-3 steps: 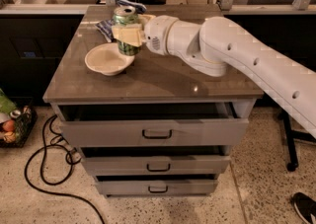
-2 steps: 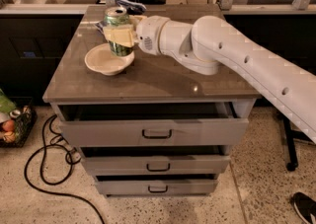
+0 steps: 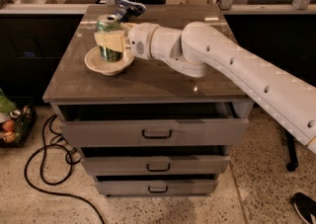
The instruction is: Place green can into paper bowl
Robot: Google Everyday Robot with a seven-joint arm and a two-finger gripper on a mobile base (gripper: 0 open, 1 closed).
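Since the earlier frames the gripper [image 3: 111, 44] has carried the green can [image 3: 108, 24] leftward and down, from beside the paper bowl [image 3: 93, 64] to directly over it; the bowl itself has not shifted. Can is clamped between the fingers [image 3: 114, 43], upright, silver top above them and green body showing below them. The near finger's pale pad lies across the can's middle. The can's lower end sits inside the bowl's rim, immediately beneath the fingers. Cannot tell whether its base touches the bowl floor. Judgement: transport is essentially done; what remains is a short lowering if any gap is left, then release and a clear retreat. Risk: a tall slim can on a shallow curved floor may tip if bumped on withdrawal. A blue-and-white snack bag [image 3: 129, 7] lies behind the fingers, apart from them, toward the back edge of the drawer cabinet's top [image 3: 163, 82]. Can markings are dark and light green; no brand or text legible on can or bag.
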